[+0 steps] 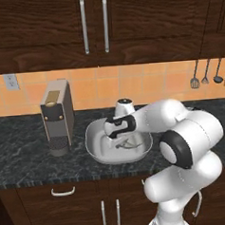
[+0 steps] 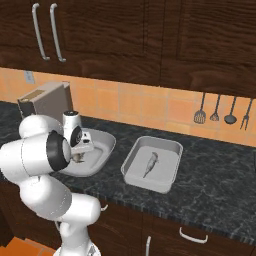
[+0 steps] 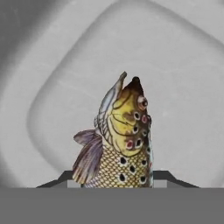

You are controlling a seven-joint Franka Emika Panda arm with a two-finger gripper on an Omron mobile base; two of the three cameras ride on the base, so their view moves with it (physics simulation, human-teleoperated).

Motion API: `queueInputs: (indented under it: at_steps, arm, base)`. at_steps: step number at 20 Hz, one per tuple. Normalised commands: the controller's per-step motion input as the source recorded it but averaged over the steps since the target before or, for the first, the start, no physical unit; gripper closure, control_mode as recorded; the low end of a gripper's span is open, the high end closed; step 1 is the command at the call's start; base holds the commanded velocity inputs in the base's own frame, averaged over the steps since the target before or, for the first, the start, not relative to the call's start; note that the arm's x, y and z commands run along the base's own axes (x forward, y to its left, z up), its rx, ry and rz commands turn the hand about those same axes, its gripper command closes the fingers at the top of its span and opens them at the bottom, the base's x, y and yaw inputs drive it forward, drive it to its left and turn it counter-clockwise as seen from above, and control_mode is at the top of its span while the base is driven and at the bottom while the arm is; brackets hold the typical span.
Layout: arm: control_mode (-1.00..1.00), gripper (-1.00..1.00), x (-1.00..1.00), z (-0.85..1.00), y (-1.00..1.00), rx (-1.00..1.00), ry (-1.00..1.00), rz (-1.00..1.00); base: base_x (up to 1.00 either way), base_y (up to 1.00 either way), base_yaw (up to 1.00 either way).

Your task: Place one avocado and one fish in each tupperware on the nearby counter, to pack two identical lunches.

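Observation:
My gripper [image 3: 116, 179] is shut on a spotted yellow-brown fish [image 3: 122, 140], which is held roughly flat over the pale floor of a tupperware [image 3: 179, 83]. This grey-white tupperware [image 1: 91, 135] sits on the dark counter [image 1: 22, 156], and the gripper [image 1: 121, 144] reaches down into it with the fish [image 1: 126, 143]. From the right, the same tupperware [image 2: 107, 145] lies under the gripper [image 2: 77, 158]. A second tupperware [image 2: 172, 146] stands to its right with another fish [image 2: 150, 162] lying in it. The avocado is out of view.
A tall grey coffee machine [image 1: 57, 118] stands on the counter just left of the nearer tupperware. Kitchen utensils [image 2: 220, 110] hang on the orange tiled wall at the right. Dark cupboards hang overhead, and drawers with silver handles [image 1: 63, 191] run below the counter edge.

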Motion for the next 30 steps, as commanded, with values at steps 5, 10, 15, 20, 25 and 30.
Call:
queueInputs:
  at_steps: [5,10,15,20,25,30]
  arm:
    - [-1.0,-1.0,0.39,-0.01,0.23,0.0,0.0,0.0]
    - [-1.0,-1.0,0.2,0.09,0.01,-0.05,0.0,0.02]
    - [-1.0,-1.0,-0.2,0.32,-0.06,-0.05,-0.06,0.03]
    - [-1.0,-1.0,-0.98,0.33,-0.34,0.0,-0.14,0.0]
    - [-1.0,-1.0,-0.92,0.35,-0.55,0.0,0.02,-0.06]
    - [-1.0,-1.0,-0.87,0.63,-0.44,0.01,0.14,-0.1]
  base:
    - [0.0,0.0,0.0]
    - [0.0,0.0,0.0]
    - [0.0,0.0,0.0]
    - [0.0,0.0,0.0]
    - [0.0,0.0,0.0]
    - [0.0,0.0,0.0]
